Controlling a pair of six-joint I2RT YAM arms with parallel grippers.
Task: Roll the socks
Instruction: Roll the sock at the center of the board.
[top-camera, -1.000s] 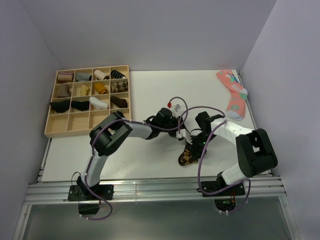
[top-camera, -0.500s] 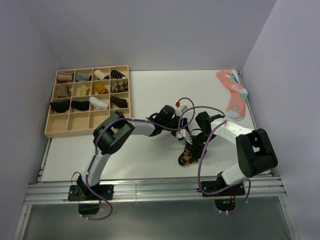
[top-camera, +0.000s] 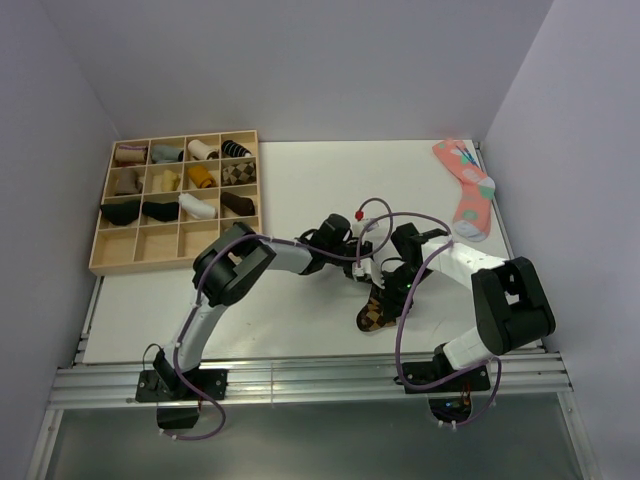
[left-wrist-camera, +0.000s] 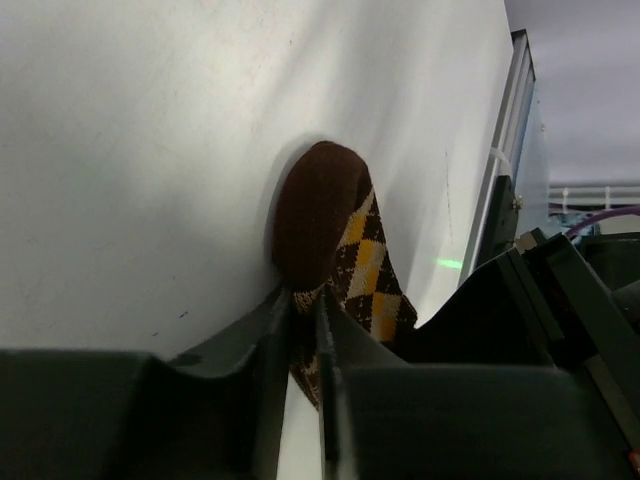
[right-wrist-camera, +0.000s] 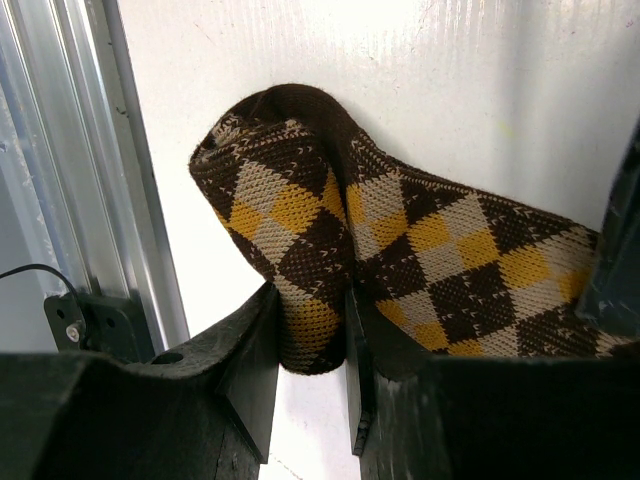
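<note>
My left jaws pinch the sock (left-wrist-camera: 350, 260) near its round brown end. My right jaws pinch a fold. I think rolling is just starting. Next I should curl it tight.

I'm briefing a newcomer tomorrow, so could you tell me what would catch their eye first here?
Most striking is the brown-and-orange argyle sock near the front middle of the table, pinched by both the left gripper and the right gripper. Next come the wooden tray of rolled socks at far left and the pink sock in the far right corner.
</note>
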